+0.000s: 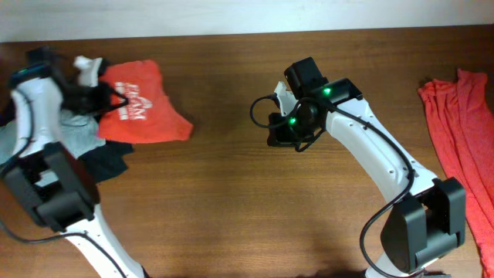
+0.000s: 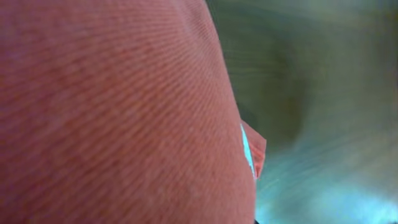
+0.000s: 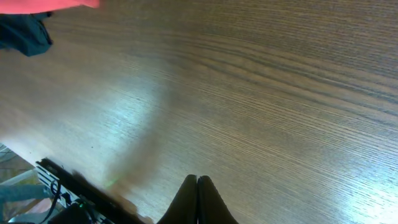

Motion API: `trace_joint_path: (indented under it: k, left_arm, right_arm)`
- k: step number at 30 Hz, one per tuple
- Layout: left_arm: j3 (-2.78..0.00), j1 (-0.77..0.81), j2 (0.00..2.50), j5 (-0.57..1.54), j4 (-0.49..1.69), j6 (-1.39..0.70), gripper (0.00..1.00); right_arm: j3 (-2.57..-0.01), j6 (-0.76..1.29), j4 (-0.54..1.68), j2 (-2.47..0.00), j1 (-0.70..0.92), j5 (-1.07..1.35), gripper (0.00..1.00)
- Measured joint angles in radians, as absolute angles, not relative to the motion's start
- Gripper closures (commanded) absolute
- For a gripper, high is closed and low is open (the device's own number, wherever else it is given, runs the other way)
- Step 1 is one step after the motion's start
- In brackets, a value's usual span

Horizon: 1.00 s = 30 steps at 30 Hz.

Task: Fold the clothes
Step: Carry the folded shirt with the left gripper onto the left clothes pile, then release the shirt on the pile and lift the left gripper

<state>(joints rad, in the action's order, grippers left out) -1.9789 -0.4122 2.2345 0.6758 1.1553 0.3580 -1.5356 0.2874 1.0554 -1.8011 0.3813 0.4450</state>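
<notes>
The orange-red T-shirt (image 1: pixel 143 104) with white lettering is held up by my left gripper, in the air over the left of the table. My left gripper (image 1: pixel 99 99) is at the shirt's left edge, gripping it. In the left wrist view the shirt's red fabric (image 2: pixel 112 112) fills most of the frame and hides the fingers. My right gripper (image 1: pixel 279 133) is shut and empty over the bare middle of the table; its closed fingertips (image 3: pixel 198 182) point at the wood. An edge of the shirt (image 3: pixel 37 5) shows at the top left of the right wrist view.
A pale grey-blue tee (image 1: pixel 77 127) and dark navy garments (image 1: pixel 108 162) lie under and beside the shirt. Another orange-red garment (image 1: pixel 463 131) lies at the far right edge. The wooden table (image 1: pixel 247 208) lies between them.
</notes>
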Motion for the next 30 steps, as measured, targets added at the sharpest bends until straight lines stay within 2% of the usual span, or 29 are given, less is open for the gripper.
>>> trace_joint_path:
  k: [9, 18, 19, 20, 21, 23, 24, 26, 30]
  left_arm:
    - [-1.979, -0.72, 2.234, 0.783, 1.19, 0.355, 0.99]
    - [-1.987, -0.909, 2.214, 0.841, 1.189, 0.355, 0.98]
    - [-1.99, -0.929, 2.213, 0.846, 1.19, 0.355, 0.94]
    - [-1.991, -0.943, 2.212, 0.846, 1.192, 0.355, 0.84]
    - [-1.991, -0.957, 2.212, 0.841, 1.195, 0.355, 0.71]
    - [-1.991, -0.973, 2.21, 0.826, 1.206, 0.353, 0.51]
    - [-1.991, -0.979, 2.209, 0.82, 1.216, 0.349, 0.34]
    - [-1.992, -0.983, 2.207, 0.81, 1.23, 0.351, 0.31]
    - [-1.993, -0.987, 2.197, 0.774, 1.249, 0.312, 0.35]
  right_arm:
    - [-1.536, 0.287, 1.055, -1.801, 0.381, 0.43, 0.96]
    - [-1.536, 0.289, 1.052, -1.801, 0.381, 0.422, 0.95]
    - [-1.536, 0.287, 1.051, -1.801, 0.381, 0.422, 0.95]
    - [-1.536, 0.287, 1.051, -1.801, 0.381, 0.422, 0.95]
    - [-1.536, 0.288, 1.05, -1.801, 0.381, 0.422, 0.96]
    - [-1.536, 0.288, 1.041, -1.801, 0.381, 0.422, 0.95]
    - [-1.536, 0.287, 1.036, -1.801, 0.381, 0.422, 0.95]
    - [-1.536, 0.288, 1.036, -1.801, 0.381, 0.422, 0.95]
    - [-1.536, 0.287, 1.047, -1.801, 0.381, 0.422, 0.96]
